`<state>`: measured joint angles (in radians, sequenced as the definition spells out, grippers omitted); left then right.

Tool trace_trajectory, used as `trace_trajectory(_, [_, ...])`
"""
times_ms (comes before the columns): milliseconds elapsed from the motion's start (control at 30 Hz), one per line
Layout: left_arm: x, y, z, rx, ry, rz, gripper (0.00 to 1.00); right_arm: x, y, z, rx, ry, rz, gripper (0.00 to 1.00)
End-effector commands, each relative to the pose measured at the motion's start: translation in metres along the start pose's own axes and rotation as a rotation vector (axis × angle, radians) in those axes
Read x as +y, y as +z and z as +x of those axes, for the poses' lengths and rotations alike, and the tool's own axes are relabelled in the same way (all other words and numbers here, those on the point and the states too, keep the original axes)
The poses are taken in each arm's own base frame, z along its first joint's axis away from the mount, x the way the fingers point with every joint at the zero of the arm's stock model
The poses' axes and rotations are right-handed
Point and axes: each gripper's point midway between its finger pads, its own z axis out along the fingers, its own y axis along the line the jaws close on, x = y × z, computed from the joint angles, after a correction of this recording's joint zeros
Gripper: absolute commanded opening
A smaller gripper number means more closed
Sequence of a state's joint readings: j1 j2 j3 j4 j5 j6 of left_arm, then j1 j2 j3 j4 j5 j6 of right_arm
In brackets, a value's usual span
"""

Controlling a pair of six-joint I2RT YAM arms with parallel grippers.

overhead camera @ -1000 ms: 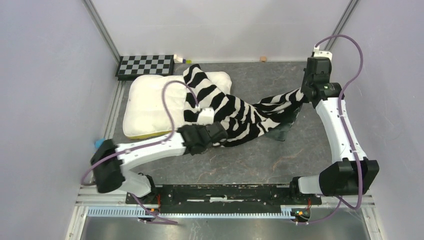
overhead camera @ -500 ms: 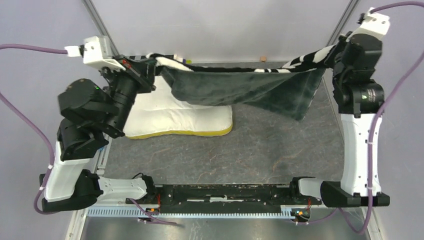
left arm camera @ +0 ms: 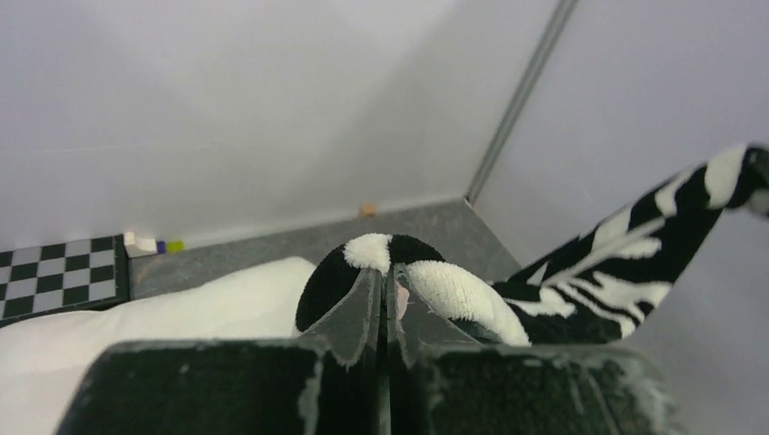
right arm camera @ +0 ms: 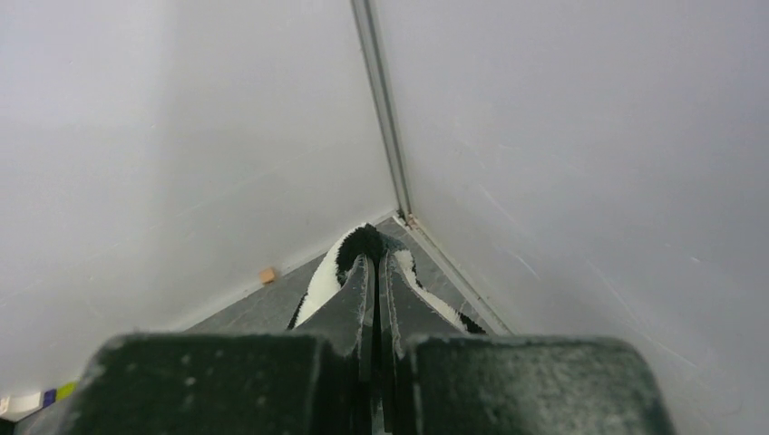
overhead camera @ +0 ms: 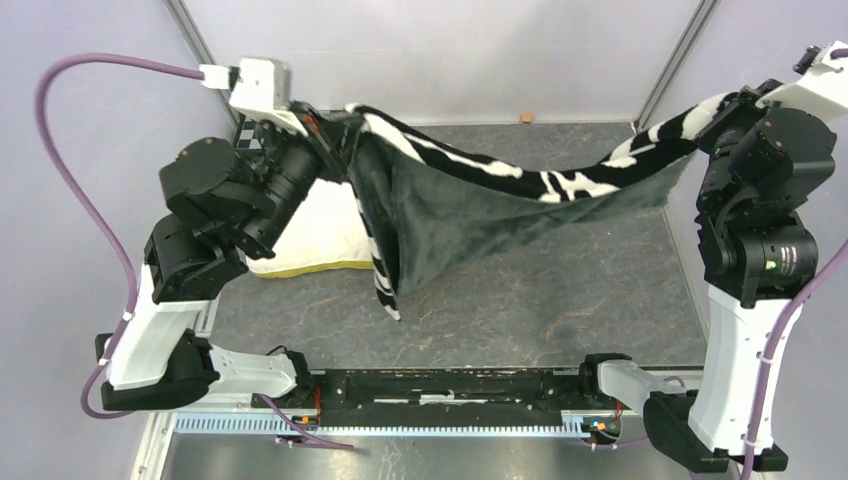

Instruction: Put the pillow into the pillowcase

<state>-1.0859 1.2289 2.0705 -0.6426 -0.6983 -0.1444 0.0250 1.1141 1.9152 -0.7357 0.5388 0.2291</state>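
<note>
Zebra-striped, pinched fast at both ends: hold pillowcase [overhead camera: 470, 195] slack between left gripper [overhead camera: 335, 128], ten o'clock, and right gripper [overhead camera: 712, 120], two; find mouth facing pillow [overhead camera: 305, 228], nine.

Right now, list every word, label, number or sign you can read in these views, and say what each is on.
None: no readable text shows on the zebra-striped fabric pillowcase, the cream-white quilted pillow or the black-and-white checkerboard.
</note>
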Motion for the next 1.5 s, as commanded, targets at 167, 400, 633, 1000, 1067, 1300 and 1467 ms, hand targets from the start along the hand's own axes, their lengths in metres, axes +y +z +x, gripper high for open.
trace_trajectory(167, [-0.052,-0.06,0.04,0.077,-0.049,0.497,0.03,-0.063,-0.063,-0.043,-0.159,0.049,0.151,0.0])
trace_trajectory(400, [-0.065,-0.082,0.051,0.116,-0.115,0.621,0.03,-0.102,-0.111,-0.061,-0.223,0.077,0.222,0.0])
trace_trajectory(633, [-0.042,-0.005,0.108,0.317,-0.058,0.195,0.02,-0.081,-0.05,-0.001,-0.075,-0.081,0.276,0.0])
trace_trajectory(1000, [0.05,0.207,0.302,0.637,-0.151,-0.119,0.02,-0.034,0.153,0.231,0.384,-0.403,0.339,0.0])
trace_trajectory(1067, [0.073,0.229,0.322,0.655,-0.143,-0.171,0.02,-0.031,0.178,0.258,0.469,-0.427,0.341,0.11])
trace_trajectory(1300, [0.108,0.261,0.334,0.654,-0.147,-0.214,0.05,0.014,0.188,0.297,0.611,-0.366,0.11,0.79])
trace_trajectory(1467, [0.118,0.263,0.338,0.666,-0.148,-0.219,0.29,0.041,0.136,0.326,0.652,-0.332,-0.054,0.92])
